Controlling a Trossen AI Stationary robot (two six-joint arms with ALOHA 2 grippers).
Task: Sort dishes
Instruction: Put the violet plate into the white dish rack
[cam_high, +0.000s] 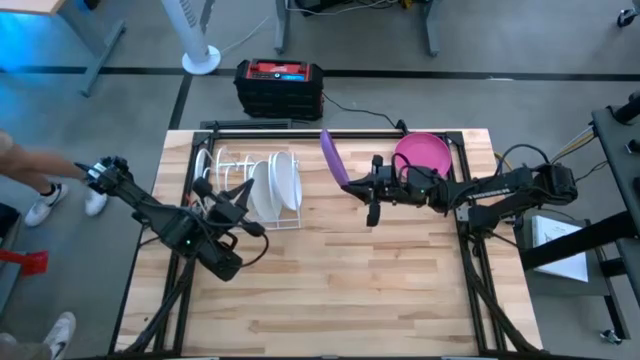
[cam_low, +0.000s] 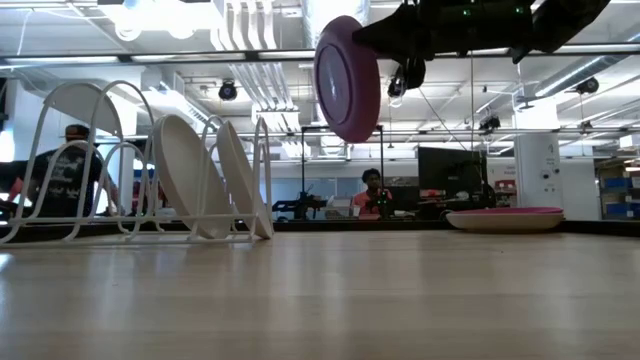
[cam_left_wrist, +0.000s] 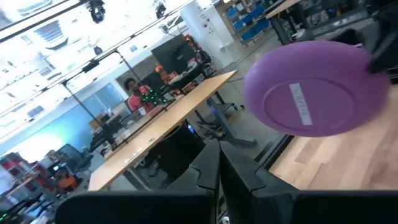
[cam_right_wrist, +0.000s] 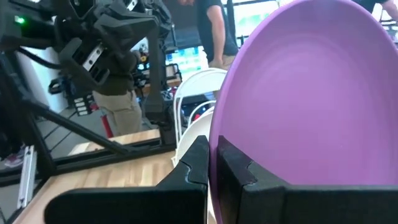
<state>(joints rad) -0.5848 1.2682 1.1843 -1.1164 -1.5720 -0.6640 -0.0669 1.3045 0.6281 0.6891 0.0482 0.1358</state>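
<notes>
My right gripper (cam_high: 348, 185) is shut on a purple plate (cam_high: 333, 158) that stands on edge in the air, well above the table (cam_low: 347, 78), right of the white wire rack (cam_high: 240, 185). Two white plates (cam_high: 275, 185) stand upright in the rack's slots (cam_low: 185, 175). A magenta dish (cam_high: 423, 152) lies flat on the table at the far right (cam_low: 505, 218). My left gripper (cam_high: 240, 196) is shut and holds nothing. It hovers at the rack's near side, facing the purple plate (cam_left_wrist: 314, 87). My right gripper pinches the purple plate's rim (cam_right_wrist: 217, 134) between its two fingers, one on each face. The fingers come level from the table's right side. The plate stands upright on edge, lifted clear of the table (cam_low: 347, 78).
The near half of the wooden table (cam_high: 340, 300) is bare. A black and red box (cam_high: 278, 85) and a fan stand (cam_high: 200, 60) sit on the floor past the far edge. A person (cam_high: 30, 170) stands at the left, and others show in the room behind (cam_low: 372, 195).
</notes>
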